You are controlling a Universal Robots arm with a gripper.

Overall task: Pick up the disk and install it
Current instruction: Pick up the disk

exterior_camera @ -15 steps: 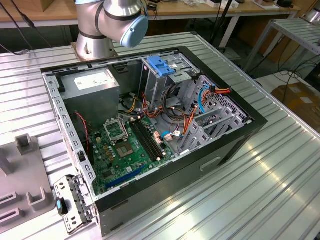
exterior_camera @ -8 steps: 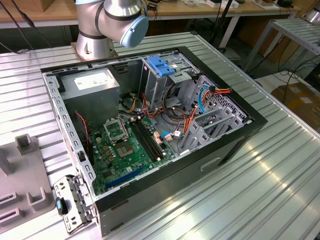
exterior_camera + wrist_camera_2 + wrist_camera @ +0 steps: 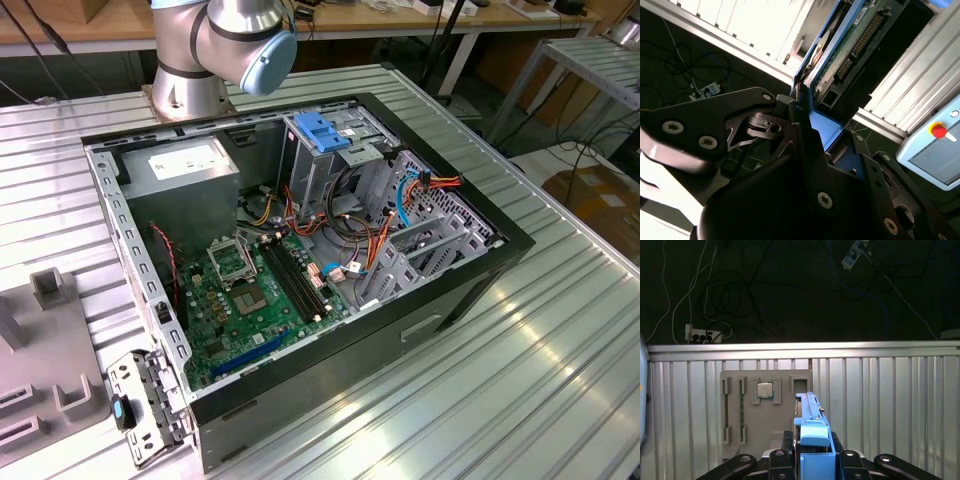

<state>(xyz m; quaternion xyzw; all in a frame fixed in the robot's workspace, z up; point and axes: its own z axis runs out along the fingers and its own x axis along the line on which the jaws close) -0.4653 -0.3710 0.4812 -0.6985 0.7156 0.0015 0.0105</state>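
My gripper point(image 3: 807, 122) is shut on the disk point(image 3: 840, 55). Its dark fingers point(image 3: 765, 117) clamp the bright blue carrier rail, and the drive's green circuit board and connector face the camera in the second wrist view. In the first wrist view the disk point(image 3: 811, 432) stands edge-on between the two black fingers of the gripper point(image 3: 812, 457), held in the air above the ribbed metal table point(image 3: 880, 405). In the exterior view the open computer case point(image 3: 500, 245) lies on the table, with the metal drive cage point(image 3: 320, 165) at its back.
A light-blue ribbed latch point(image 3: 322, 130) tops the drive cage. Orange and blue cables point(image 3: 400, 195) cross the case beside the motherboard point(image 3: 250, 300). A grey fixture tray point(image 3: 735, 410) holding a processor chip point(image 3: 765, 390) lies below the held disk. The arm's base point(image 3: 190, 80) stands behind the case.
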